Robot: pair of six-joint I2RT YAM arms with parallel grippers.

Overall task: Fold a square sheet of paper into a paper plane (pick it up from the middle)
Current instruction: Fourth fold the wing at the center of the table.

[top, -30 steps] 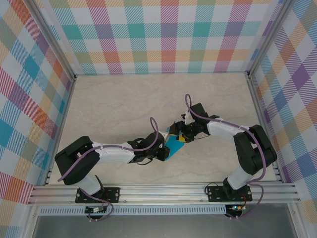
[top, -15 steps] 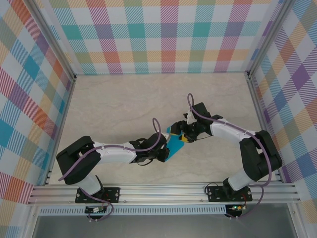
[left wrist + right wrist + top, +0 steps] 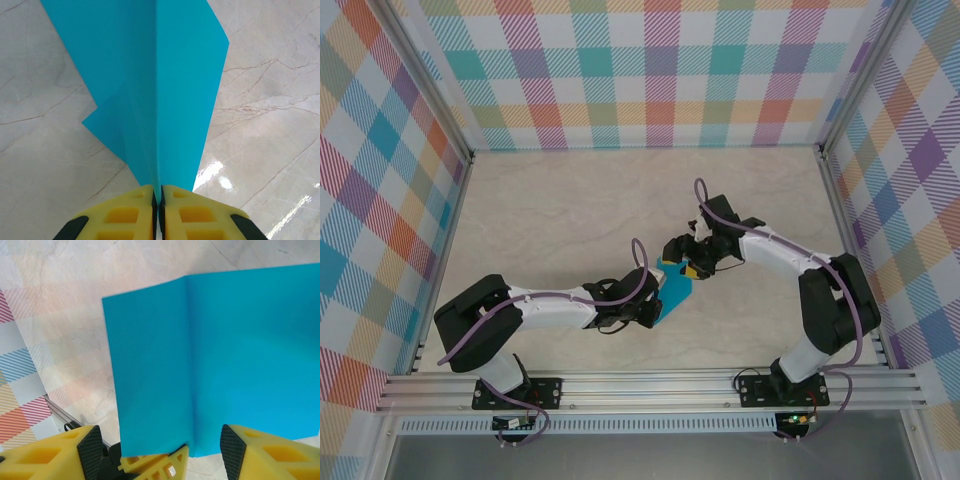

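**Left jaws pinch the creased sheet; right jaws stand wide beside it**

Near the middle of the pale marbled worktop, the teal-blue sheet of paper is held between the two arms. The left arm reaches in from the near left and the right arm bends in from the right, so their ends sit close together with the sheet between them.

In the left wrist view the left jaws are pressed fully together on the sheet. Their yellow fingertips clamp its narrow lower end right on a centre crease. From that pinch the paper fans out upward in two panels, and a further layer juts out to the left behind the front panel. Glossy worktop shows on both sides.

In the right wrist view the right jaws stand well apart and grip nothing, with one yellow fingertip at the lower left and the other at the lower right. The sheet lies broad in front of them, with one straight crease running up it. Its lower edge sits between the two fingertips. Whether either one touches the paper cannot be told
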